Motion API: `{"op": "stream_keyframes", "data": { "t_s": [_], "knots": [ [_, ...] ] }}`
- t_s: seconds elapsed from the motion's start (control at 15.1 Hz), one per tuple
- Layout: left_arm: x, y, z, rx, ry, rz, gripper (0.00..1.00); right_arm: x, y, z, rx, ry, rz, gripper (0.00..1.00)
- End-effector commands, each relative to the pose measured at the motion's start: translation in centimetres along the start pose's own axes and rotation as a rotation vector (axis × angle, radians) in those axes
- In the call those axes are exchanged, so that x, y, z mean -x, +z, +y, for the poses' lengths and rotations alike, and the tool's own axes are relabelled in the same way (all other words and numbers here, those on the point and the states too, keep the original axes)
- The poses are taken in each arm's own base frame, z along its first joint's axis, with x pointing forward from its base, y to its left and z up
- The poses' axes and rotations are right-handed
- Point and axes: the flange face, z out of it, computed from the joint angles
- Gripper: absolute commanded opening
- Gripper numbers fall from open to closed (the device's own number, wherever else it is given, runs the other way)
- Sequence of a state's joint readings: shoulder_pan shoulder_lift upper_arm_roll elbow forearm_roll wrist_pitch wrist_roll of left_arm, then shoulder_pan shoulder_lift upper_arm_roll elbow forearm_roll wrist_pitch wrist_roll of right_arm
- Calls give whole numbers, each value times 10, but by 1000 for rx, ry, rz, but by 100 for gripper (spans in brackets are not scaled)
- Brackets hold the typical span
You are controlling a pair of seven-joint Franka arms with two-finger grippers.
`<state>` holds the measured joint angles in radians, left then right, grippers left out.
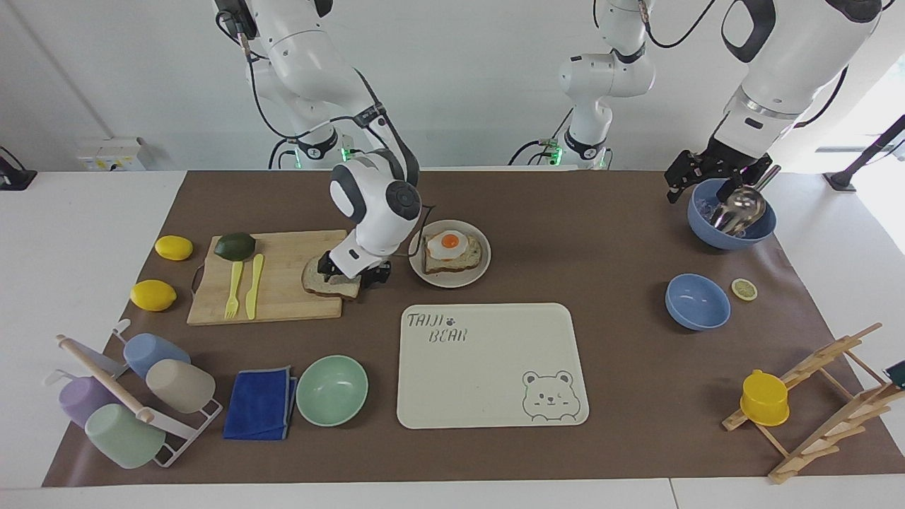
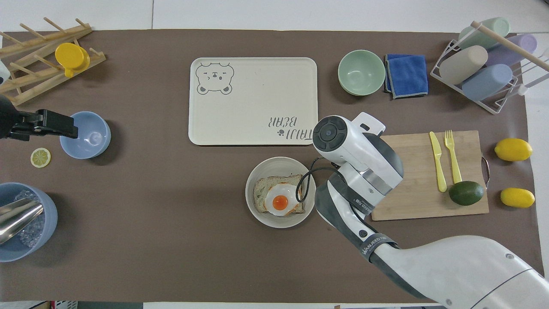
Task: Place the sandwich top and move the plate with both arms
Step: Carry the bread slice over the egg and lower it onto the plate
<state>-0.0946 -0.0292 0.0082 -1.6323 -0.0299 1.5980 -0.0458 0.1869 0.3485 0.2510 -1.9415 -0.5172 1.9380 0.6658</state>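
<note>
With its wrist tipped over the cutting board [image 1: 265, 279], the right tool [image 1: 351, 272] is down on the sandwich top [image 1: 327, 285]; its fingers sit at the slice's edges, but whether they've actually clamped it I cannot tell, since the wrist housing hides the contact in both views. The slice lies at the board's corner nearest the plate [image 1: 475, 272], overhanging the board edge a little. On the same board: yellow fork [image 1: 232, 290], yellow knife [image 1: 253, 285], avocado [image 1: 235, 246]. The plate sits just beside the board on the brown tabletop [image 1: 580, 233] mat, carrying toast with a fried egg [image 1: 450, 244]. The bear tray [image 1: 490, 367] lies farther from the robots than the plate, with the mint-green bowl [image 1: 331, 389] beside it toward the right arm's end.

The left tool [image 1: 714, 177] waits over the smaller, empty blue bowl, at the left arm's end; grip state: cannot tell. A lemon slice and a larger blue bowl holding ice and a metal scoop lie nearer the robots.
</note>
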Motion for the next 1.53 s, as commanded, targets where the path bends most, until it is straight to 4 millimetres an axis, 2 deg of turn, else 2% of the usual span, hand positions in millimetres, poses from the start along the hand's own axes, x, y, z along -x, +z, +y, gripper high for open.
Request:
{"op": "stream_keyframes", "data": {
  "t_s": [0.0,0.27,0.33,0.4,0.46,0.53,0.6,0.73,0.99,1.06,1.19,1.46],
  "knots": [
    [9,0,-3,-19,-12,8,100,7,5,13,26,-14,-10,97],
    [9,0,-3,-19,-12,8,100,11,14,4,15,-19,-12,95],
    [9,0,-3,-19,-12,8,100,13,13,1,24,-27,-18,80],
    [9,0,-3,-19,-12,8,100,14,11,1,34,-36,-27,58],
    [9,0,-3,-19,-13,6,100,16,9,-2,39,-46,-35,27],
    [10,0,-3,-19,-14,5,100,18,2,-9,35,-58,-31,0],
    [10,0,-4,-19,-16,5,100,20,-1,-11,44,-61,-42,0],
    [10,0,-4,-19,-16,6,100,15,-25,-22,52,-73,-50,0],
    [7,-1,-6,-18,-22,18,100,11,-94,-59,25,-117,-23,0],
    [7,-1,-6,-18,-22,22,100,18,-112,-71,17,-138,-7,0],
    [6,-2,-13,-18,-35,25,100,37,-145,-113,-7,-186,47,0],
    [7,-2,-13,-18,-37,22,100,75,-171,-169,-104,-116,83,0]
  ]
}}
